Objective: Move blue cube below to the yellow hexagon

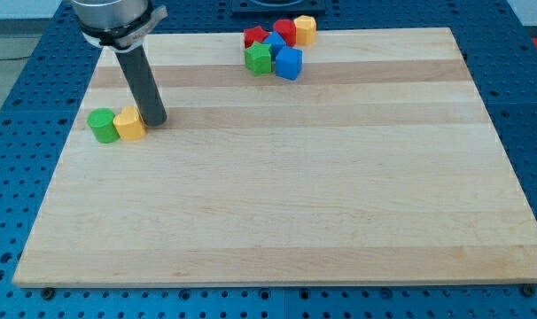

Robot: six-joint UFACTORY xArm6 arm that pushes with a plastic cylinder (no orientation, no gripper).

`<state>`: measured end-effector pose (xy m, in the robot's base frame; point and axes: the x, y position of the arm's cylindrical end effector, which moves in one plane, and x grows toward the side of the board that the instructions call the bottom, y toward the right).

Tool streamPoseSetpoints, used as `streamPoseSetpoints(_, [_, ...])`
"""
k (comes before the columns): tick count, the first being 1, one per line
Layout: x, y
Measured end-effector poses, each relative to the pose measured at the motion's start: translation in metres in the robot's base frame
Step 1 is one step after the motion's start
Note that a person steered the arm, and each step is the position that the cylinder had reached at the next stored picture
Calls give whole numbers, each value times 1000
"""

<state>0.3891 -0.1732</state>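
The blue cube [289, 64] sits near the view's top in a tight cluster, at its lower right. A yellow block [129, 124], seemingly heart-shaped, lies at the view's left beside a green round block [101, 125]. A second yellow block [305, 29] sits at the cluster's upper right; its shape is unclear. My tip [153, 120] rests on the board just right of the left yellow block, touching or almost touching it, far left of the blue cube.
The cluster also holds a red star-like block [255, 37], a second red block [284, 31], a green block [259, 58] and another blue block [275, 44]. The wooden board [295, 204] lies on a blue perforated table [20, 106].
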Motion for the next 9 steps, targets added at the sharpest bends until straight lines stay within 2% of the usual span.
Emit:
streamPoseSetpoints(2, [1,86])
streamPoseSetpoints(3, [-5,100])
streamPoseSetpoints(6, [-89,100])
streamPoseSetpoints(9, [-97,140])
